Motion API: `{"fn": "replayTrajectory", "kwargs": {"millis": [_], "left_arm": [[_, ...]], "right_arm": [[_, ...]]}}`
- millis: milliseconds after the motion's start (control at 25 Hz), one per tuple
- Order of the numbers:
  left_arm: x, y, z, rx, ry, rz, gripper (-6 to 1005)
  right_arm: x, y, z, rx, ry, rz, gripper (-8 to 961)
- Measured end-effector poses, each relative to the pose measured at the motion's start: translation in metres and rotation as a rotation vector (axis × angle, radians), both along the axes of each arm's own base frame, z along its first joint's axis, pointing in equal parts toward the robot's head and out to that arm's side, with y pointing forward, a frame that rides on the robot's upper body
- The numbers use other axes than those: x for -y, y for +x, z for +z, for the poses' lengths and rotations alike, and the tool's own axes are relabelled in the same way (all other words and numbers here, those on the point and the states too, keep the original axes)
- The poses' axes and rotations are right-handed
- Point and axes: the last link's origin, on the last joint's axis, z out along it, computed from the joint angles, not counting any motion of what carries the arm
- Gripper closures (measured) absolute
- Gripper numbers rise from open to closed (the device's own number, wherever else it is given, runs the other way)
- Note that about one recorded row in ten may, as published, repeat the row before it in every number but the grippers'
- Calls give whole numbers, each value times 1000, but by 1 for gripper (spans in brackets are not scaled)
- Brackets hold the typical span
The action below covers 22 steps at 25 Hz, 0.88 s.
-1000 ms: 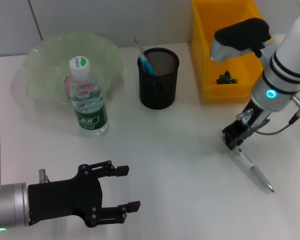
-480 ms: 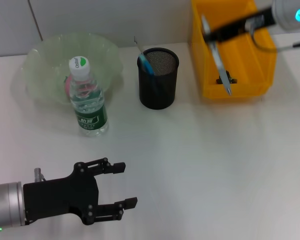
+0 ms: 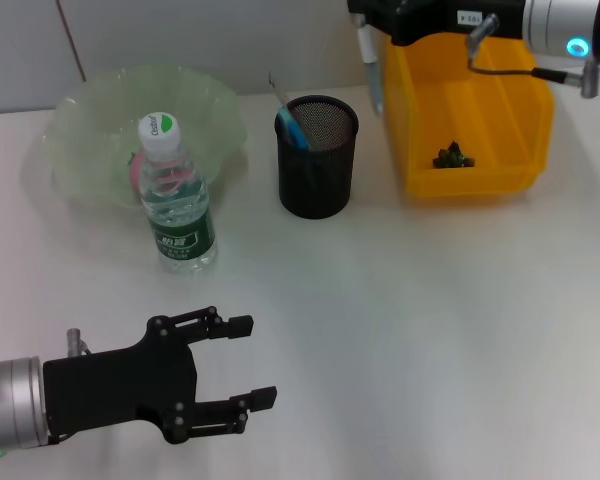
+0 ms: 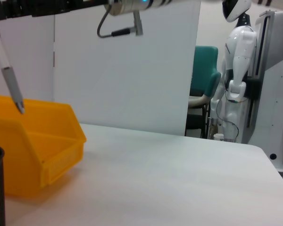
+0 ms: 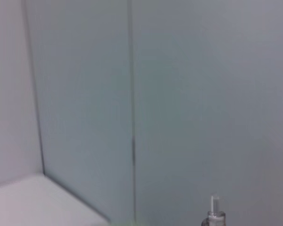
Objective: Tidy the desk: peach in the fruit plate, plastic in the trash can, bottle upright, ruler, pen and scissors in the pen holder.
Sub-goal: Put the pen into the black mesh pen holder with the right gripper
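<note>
Pen (image 3: 370, 68) hung clenched in the right gripper (image 3: 372, 18), just right of the pen holder (image 3: 318, 156). Left gripper (image 3: 242, 370) sat released near the front.

A plain white table (image 3: 400, 320) fills most of the head view, from the centre out to 3, 6 and 9 o'clock. A pale grey wall (image 3: 180, 40) runs along its far edge at 12 o'clock, with a thin dark vertical seam (image 3: 72, 40) at about 11 o'clock. The left wrist view shows a white partition panel (image 4: 127, 80) behind the table. Just beside the panel's edge is a teal chair (image 4: 205, 70), and a white humanoid figure (image 4: 236, 80) stands next to the chair.
</note>
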Motion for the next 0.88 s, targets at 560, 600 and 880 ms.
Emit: {"fn": "replayTrajectory", "kwargs": {"millis": [560, 600, 880], "left_arm": [[0, 1, 0, 12, 0, 14, 214], [-2, 2, 0, 24, 13, 27, 214], [-3, 5, 2, 50, 6, 44, 214]], "right_arm": [[-5, 40, -37, -55, 206, 227, 775], [-5, 42, -42, -48, 206, 233, 773], [-1, 43, -72, -6, 217, 288, 764]]}}
